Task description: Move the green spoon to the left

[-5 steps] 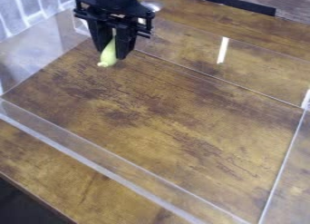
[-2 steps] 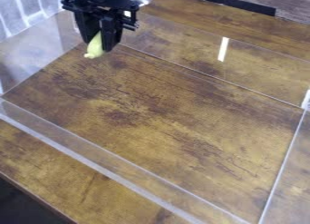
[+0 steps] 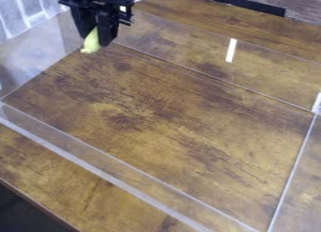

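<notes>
At the upper left of the view, by the far-left part of the wooden tabletop (image 3: 163,114): see the green spoon (image 3: 90,44) just below the black gripper (image 3: 93,33). Read fingers as pinched together on the spoon, with no visible gap; cannot make out the exact contact, dark against dark. Note pale yellow-green end pointing down and slightly toward the left of the view, tilted rather than flat. Cannot tell height above the wood, nor whether touching it.

Compared with the two earlier views, now sits farther left in the picture and a little nearer the top edge, having travelled together with the gripper. Take as a sign of a secure grip and of carrying under way, in the direction asked for, if left means left of this view.

Judge task as well along, but not finished: release still to come. Next, probably needs a slight further leftward move, if any, then gentle lowering and opening. Watch for rolling of the rounded end on release.
</notes>
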`<state>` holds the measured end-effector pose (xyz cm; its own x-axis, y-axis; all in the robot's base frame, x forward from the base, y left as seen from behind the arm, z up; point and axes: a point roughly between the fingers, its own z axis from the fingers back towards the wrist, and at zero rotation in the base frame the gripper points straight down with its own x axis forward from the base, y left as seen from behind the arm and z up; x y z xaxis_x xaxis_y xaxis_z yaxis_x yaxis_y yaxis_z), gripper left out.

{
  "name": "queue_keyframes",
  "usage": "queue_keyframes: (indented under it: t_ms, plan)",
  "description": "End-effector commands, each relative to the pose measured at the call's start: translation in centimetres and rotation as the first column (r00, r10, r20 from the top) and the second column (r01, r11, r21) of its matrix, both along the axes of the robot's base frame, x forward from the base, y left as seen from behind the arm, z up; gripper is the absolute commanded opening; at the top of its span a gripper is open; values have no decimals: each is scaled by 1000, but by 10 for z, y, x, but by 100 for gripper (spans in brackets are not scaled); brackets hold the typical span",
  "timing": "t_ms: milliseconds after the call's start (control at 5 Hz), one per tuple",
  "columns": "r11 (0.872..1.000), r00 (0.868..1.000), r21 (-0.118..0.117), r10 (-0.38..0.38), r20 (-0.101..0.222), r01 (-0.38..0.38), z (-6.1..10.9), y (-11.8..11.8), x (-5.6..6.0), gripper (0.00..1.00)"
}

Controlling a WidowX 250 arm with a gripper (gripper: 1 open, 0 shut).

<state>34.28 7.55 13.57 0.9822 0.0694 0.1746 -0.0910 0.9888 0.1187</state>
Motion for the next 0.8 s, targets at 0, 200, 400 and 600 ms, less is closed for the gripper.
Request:
queue_keyframes:
  t_ms: [0, 200, 400, 600]
  plan:
    - [1000, 998, 19, -15, 68, 14, 21, 11, 8, 0]
    - [999, 997, 20, -31, 65, 30, 20, 14, 11, 0]
    - [999, 997, 19, -42, 63, 41, 18, 16, 14, 0]
    - [998, 997, 18, -57, 61, 56, 17, 17, 17, 0]
